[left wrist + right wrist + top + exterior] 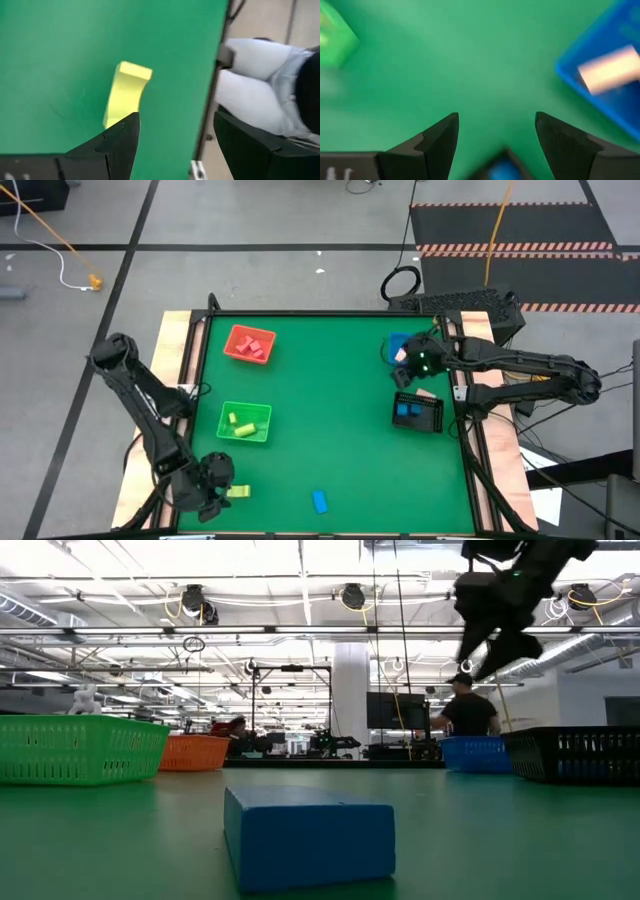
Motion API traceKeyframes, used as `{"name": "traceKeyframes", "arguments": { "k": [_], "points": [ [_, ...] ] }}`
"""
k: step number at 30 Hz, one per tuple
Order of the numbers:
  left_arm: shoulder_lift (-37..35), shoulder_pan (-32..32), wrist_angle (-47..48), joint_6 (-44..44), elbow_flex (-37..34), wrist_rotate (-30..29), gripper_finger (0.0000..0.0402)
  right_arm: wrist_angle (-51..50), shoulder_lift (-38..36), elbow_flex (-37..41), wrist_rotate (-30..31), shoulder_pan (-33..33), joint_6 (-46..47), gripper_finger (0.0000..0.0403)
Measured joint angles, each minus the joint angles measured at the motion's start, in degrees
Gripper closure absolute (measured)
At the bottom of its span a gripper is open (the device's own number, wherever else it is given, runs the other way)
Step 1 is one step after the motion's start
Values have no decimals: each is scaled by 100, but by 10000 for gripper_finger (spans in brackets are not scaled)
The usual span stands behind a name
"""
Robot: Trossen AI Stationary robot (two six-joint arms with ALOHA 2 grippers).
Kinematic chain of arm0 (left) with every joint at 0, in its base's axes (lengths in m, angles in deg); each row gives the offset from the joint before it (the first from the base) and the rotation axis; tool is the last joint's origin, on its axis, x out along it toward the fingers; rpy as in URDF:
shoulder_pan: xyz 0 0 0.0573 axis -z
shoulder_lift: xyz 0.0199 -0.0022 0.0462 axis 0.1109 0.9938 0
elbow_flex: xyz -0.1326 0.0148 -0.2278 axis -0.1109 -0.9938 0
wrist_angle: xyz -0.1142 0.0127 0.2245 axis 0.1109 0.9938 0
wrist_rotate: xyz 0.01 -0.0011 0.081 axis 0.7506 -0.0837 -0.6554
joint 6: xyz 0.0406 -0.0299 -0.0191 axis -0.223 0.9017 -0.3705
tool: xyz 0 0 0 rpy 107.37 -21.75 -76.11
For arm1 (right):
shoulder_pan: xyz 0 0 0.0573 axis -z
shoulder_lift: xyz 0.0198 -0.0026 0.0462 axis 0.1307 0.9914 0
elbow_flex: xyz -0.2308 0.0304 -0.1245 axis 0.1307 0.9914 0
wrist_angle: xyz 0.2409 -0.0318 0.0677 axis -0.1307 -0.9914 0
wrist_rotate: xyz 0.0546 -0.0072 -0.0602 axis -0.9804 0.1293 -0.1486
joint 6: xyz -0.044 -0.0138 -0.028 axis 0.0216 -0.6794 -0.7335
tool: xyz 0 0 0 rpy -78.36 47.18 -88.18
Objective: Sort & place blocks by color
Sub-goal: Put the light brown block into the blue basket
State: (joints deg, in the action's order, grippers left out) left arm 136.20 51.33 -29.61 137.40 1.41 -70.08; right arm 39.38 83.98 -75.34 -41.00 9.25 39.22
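Closest to the low camera lies a blue block (pixel 308 837), flat on the green table (pixel 340 430) near its front edge, alone and well apart from every tray.

Beyond the table the room is a big open hall with strip lights, ceiling rails and grey flooring; a person in a dark top (pixel 467 712) stands far back, and hazard-striped mats lie on the floor past the table's far right corner.

On the table, a black mesh basket (pixel 417 411) sits at the right edge with blue blocks (pixel 407 411) inside. Behind it stands a blue tray (pixel 600 75) with a pale tan block (pixel 610 74) in it. Over on the left is a green tray (pixel 245 422) holding yellow blocks (pixel 238 425), and farther back a red tray (pixel 249 345) holding red blocks (pixel 253 347).

Up above the blue tray hangs the right gripper (pixel 412 360), fingers spread with nothing between them.

Down at the front left corner, the left gripper (pixel 215 485) hovers with its fingers spread wide. A yellow block (pixel 126 93) lies on the green just beside it, near the table's edge, not pinched.
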Motion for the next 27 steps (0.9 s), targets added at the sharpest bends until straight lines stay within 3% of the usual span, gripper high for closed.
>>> {"name": "traceKeyframes", "arguments": {
  "k": [3, 8, 11, 22, 27],
  "points": [
    [212, 56, 7, 34, 0, -12, 147, -925, -68, 0, 99, -56, 184, 157],
    [349, -39, 5, -213, 0, -11, 147, -2815, -79, 1, 879, -49, 579, 170],
    [346, -189, -8, -373, 0, -16, 147, -3408, -57, 27, 947, -49, 799, 174],
    [346, -750, -39, -1287, 0, -15, 147, -2928, 289, 456, 1264, -49, 680, 185],
    [333, -1025, -128, -1719, 0, -15, 147, -2895, 727, 457, 1071, -117, 627, 188]
  ]
}}
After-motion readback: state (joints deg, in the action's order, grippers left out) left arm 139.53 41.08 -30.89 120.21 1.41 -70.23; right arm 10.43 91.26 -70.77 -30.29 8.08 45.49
